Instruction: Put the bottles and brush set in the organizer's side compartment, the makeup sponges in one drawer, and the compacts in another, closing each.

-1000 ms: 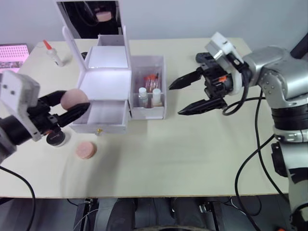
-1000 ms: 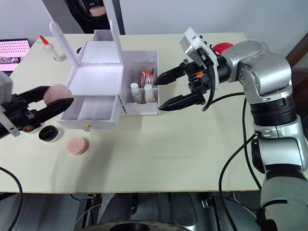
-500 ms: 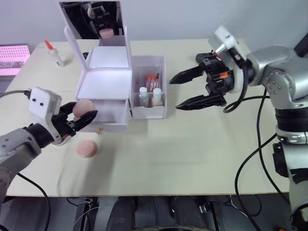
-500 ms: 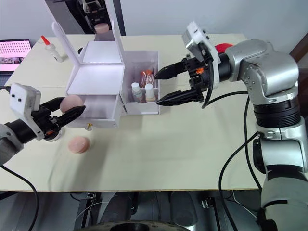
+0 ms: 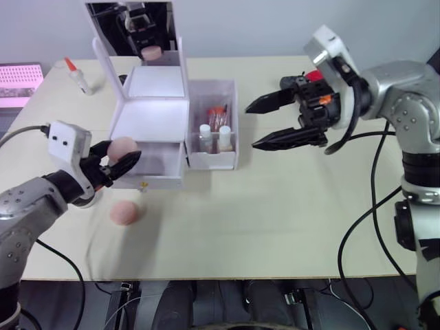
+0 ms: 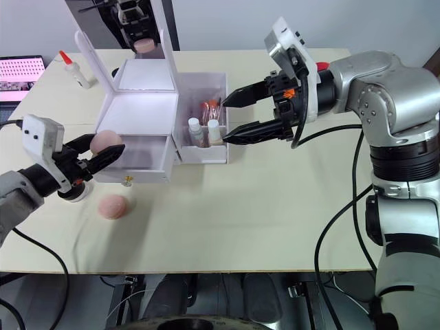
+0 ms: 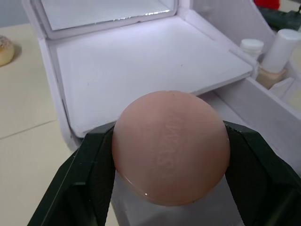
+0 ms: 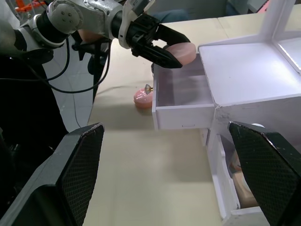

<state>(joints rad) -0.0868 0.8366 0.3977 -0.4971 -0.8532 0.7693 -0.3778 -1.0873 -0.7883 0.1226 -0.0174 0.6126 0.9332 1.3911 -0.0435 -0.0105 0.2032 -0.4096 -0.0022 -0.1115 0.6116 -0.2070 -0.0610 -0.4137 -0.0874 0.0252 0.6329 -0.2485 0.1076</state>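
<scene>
Organizer [image 5: 158, 124] on bench [image 5: 275, 206], top drawer [image 8: 181, 101] pulled open. Right gripper [image 5: 265, 124] spread wide, empty, beside side compartment [image 5: 213, 130]. Left gripper [image 5: 118, 159] clamps one makeup compact [image 7: 170, 147] at drawer mouth; carry it further over the cavity before release. Second compact [image 5: 124, 212] lies on bench.

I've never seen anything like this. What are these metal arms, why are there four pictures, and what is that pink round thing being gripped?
This is a humanoid robot with two arms. Two pictures come from cameras in its head, looking down at a table; the other two come from a camera on each wrist. On the table stands a white makeup organizer with a mirror lid, an open drawer and a side bin holding small bottles. The left hand pinches a hard pink makeup compact right at the open drawer. A second compact lies on the table nearby. The right hand hangs open beside the bin, holding nothing. A glue bottle stands at the far corner.
</scene>
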